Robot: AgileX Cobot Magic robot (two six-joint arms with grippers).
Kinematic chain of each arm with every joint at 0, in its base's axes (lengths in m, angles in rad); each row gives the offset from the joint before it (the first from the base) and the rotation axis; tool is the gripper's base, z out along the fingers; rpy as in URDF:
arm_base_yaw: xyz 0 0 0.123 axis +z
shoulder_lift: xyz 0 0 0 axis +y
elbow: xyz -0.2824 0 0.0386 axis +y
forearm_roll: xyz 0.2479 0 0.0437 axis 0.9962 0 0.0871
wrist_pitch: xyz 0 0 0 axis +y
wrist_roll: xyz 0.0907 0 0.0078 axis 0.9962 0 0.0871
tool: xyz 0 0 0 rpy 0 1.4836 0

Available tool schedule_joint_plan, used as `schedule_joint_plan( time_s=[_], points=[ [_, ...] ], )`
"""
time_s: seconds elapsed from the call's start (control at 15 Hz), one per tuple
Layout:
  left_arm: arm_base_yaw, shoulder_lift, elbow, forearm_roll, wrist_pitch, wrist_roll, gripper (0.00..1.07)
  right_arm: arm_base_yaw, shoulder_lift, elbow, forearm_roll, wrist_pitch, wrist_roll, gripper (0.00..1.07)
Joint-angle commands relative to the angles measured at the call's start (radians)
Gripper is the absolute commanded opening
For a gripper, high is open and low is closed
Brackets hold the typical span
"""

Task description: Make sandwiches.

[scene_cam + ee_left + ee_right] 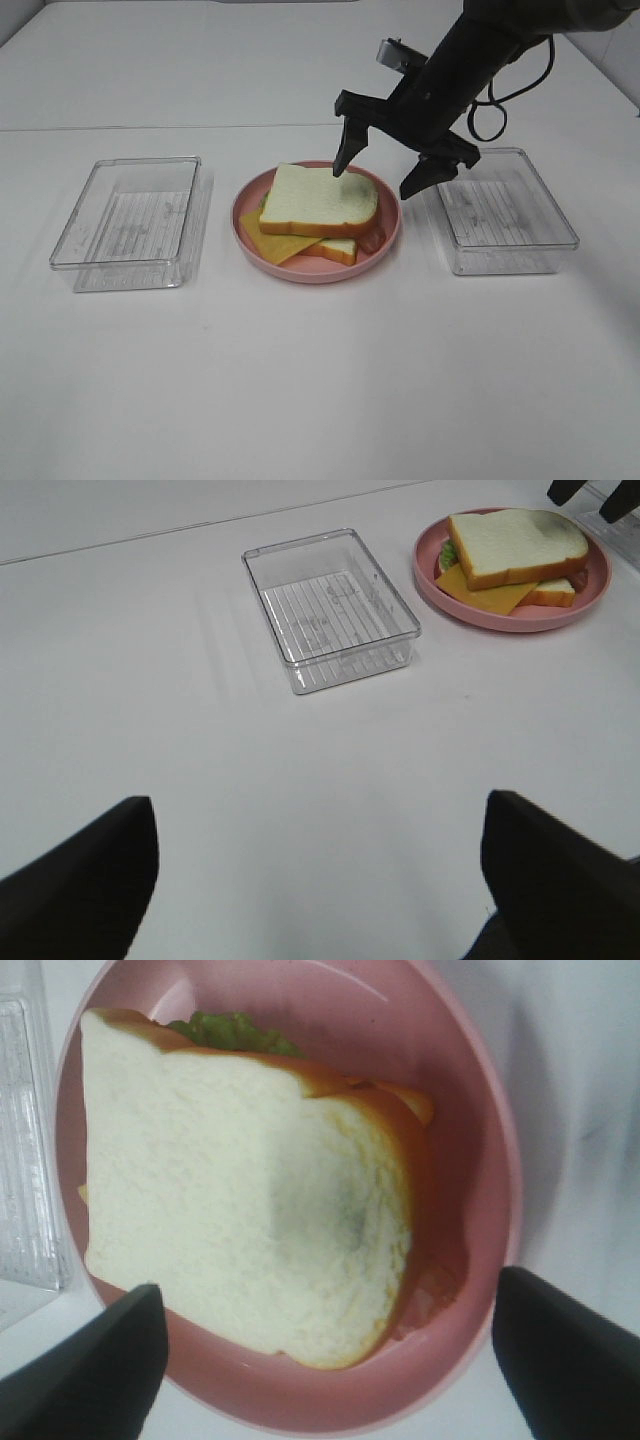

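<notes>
White worktop (300, 380) all round: an empty clear tray (130, 222) on the left, then the sandwich (318, 205) stacked on the pink plate (385, 245). Right end effector (392, 172) hangs wide open, holding nothing, one fingertip at the top slice; I'd worry it nudges that askew.

Right hand (388, 170) spread wide, empty.
</notes>
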Motion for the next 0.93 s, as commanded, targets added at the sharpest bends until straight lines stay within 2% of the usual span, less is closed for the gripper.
schedule_joint_plan(
  time_s=[0.07,0.33,0.53,0.73,0.87,0.93],
  points=[
    [-0.004,-0.010,0.001,-0.001,-0.009,0.001,0.84,0.001,-0.073,0.001,-0.117,0.057,-0.010,0.83],
    [-0.004,-0.010,0.001,-0.001,-0.009,0.001,0.84,0.001,-0.206,0.001,-0.303,0.208,-0.010,0.83],
    [-0.004,-0.010,0.001,-0.001,-0.009,0.001,0.84,0.001,-0.317,0.001,-0.370,0.318,-0.010,0.83],
    [-0.004,-0.010,0.001,-0.001,-0.009,0.001,0.84,0.001,-0.411,0.008,-0.384,0.389,-0.010,0.83],
    [-0.004,-0.010,0.001,-0.001,-0.009,0.001,0.84,0.001,-0.494,0.059,-0.401,0.394,-0.010,0.83],
    [-0.004,-0.010,0.001,-0.001,-0.009,0.001,0.84,0.001,-0.599,0.162,-0.405,0.394,-0.010,0.83]
  ],
)
